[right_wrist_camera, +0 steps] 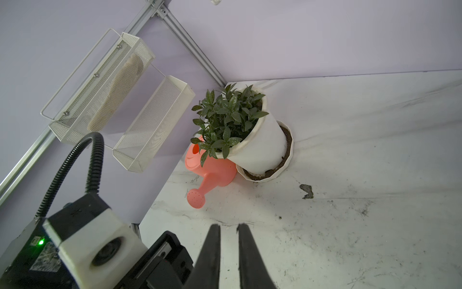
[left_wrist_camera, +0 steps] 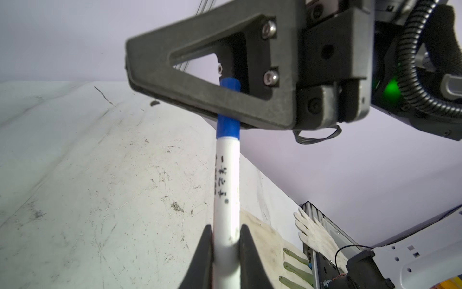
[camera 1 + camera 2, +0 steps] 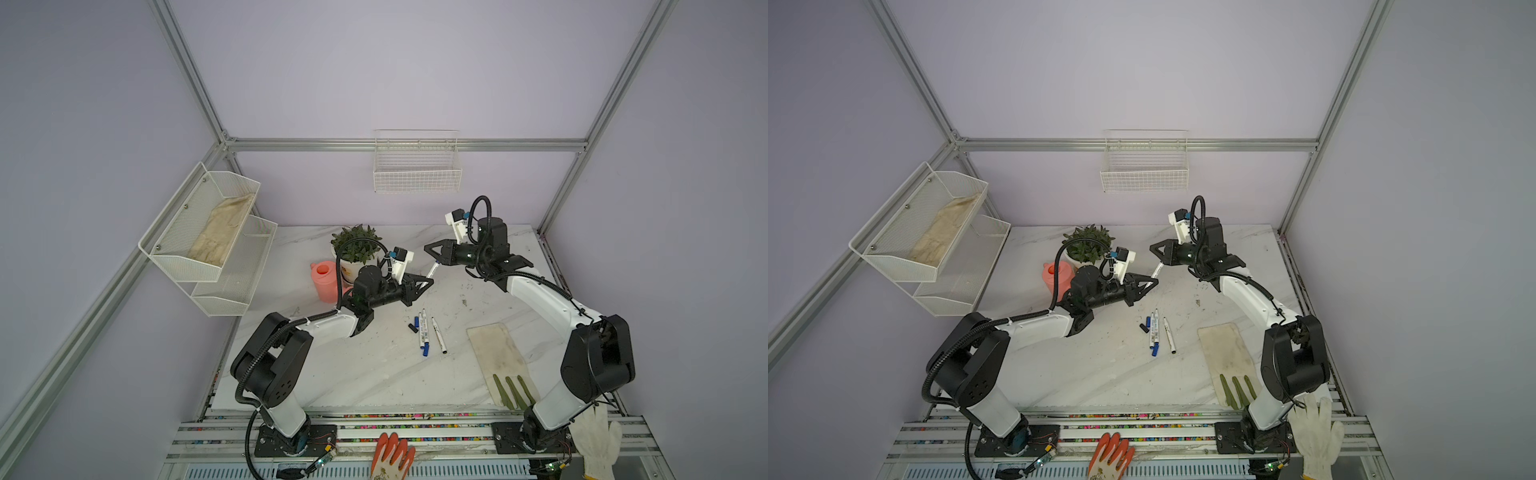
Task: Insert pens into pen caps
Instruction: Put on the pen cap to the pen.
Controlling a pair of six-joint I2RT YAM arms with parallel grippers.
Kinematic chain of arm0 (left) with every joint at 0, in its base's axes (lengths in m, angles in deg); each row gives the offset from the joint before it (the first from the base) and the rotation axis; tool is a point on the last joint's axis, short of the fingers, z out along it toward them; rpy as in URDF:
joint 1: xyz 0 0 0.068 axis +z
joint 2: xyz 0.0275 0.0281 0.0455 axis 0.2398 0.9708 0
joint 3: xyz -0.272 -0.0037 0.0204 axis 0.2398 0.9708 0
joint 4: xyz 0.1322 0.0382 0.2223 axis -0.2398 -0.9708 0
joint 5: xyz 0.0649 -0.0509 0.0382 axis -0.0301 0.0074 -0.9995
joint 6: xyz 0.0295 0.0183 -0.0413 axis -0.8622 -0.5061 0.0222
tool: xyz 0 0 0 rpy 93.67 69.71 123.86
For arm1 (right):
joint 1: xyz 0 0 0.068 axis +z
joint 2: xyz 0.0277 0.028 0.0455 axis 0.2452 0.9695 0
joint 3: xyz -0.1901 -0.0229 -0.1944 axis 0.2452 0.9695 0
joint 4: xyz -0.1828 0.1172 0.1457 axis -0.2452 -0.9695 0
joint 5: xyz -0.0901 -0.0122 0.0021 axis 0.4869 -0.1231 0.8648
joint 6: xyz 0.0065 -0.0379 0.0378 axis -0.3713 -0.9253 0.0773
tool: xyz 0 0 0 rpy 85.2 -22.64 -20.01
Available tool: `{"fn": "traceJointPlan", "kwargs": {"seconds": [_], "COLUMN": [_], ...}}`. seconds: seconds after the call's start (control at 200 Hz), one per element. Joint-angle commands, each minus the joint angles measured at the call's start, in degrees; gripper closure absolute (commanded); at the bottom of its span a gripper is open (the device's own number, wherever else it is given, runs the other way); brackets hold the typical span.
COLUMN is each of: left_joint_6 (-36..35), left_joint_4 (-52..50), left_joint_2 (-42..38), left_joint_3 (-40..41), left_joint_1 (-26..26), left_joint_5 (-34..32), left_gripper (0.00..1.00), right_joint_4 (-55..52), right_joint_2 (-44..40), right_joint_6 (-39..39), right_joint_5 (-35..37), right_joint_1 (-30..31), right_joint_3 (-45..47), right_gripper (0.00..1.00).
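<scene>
White and slim, one pen (image 3: pixel 432 270) hangs in the air in both top views, spanning the short gap between the left gripper (image 3: pixel 428 283) and the right gripper (image 3: pixel 429 249). The two arms meet nose to nose above the far half of the bench (image 3: pixel 365 374), most likely so that each can push against the other along the pen's length. Below them three other pens (image 3: pixel 422 332) lie close together on the bench. A spare blue cap (image 3: pixel 416 321) and a black cap (image 3: pixel 412 328) lie just beside them, so I judge most of the job is yet to do.

From the left wrist, the left gripper is clenched on the white barrel, low on the pen, which leaves the far end free. That end wears a blue cap (image 2: pixel 228 127) whose rim touches the barrel. One black finger of the right gripper crosses in front of the cap. The cap seems pinched there, held crosswise so the pen can slide straight in. Whether it is pressed fully home I cannot tell.

From the right wrist, the right gripper (image 1: pixel 228 225) shows its fingertips nearly together, with only a thin slit between them. Neither cap nor pen appears here, so the hold must sit further back. Beyond stand a plant pot (image 1: pixel 262 145) and a pink watering can (image 1: pixel 215 175), well apart from the work.
</scene>
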Motion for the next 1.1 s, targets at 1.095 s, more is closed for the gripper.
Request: {"fn": "traceJointPlan", "kwargs": {"seconds": [1.095], "left_joint_6": [-22.94], "left_joint_4": [21.08], "left_joint_2": [4.36], "left_joint_3": [-32.48], "left_joint_1": [-1.89], "left_joint_5": [-41.82], "left_gripper": [1.0], "right_joint_4": [-23.19], "right_joint_2": [5.97], "right_joint_6": [-8.47], "right_joint_5": [-3.28], "right_joint_1": [6.76], "right_joint_3": [9.1], "right_gripper": [1.0]}}
